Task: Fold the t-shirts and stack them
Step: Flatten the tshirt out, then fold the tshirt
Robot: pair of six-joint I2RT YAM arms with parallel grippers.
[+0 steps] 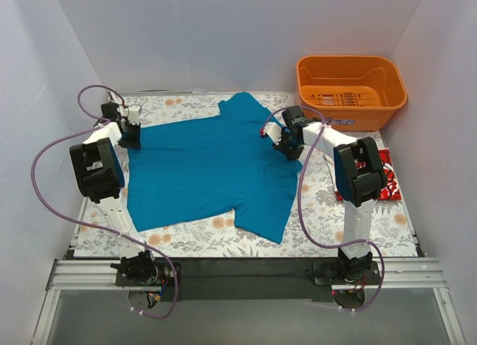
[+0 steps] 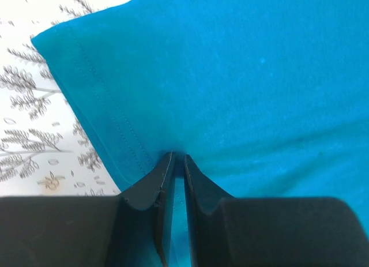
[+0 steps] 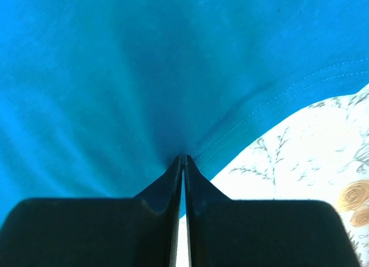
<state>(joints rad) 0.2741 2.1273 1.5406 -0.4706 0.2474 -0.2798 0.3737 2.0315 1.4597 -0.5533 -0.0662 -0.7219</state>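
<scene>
The teal-blue t-shirt (image 1: 209, 166) lies spread flat on the floral table cover. My left gripper (image 1: 135, 141) is shut on the shirt's hem near its far left corner; the left wrist view shows the cloth (image 2: 230, 76) pinched between the black fingers (image 2: 155, 186). My right gripper (image 1: 289, 153) is shut on the shirt's right edge; the right wrist view shows the hem (image 3: 259, 111) pinched at the fingertips (image 3: 173, 180). The red t-shirt with white lettering (image 1: 389, 177) lies folded at the right, mostly hidden behind my right arm.
An orange plastic basket (image 1: 350, 84) stands at the back right corner. White walls close the table on three sides. The floral table cover (image 1: 335, 211) shows around the shirt. A black rail runs along the near edge.
</scene>
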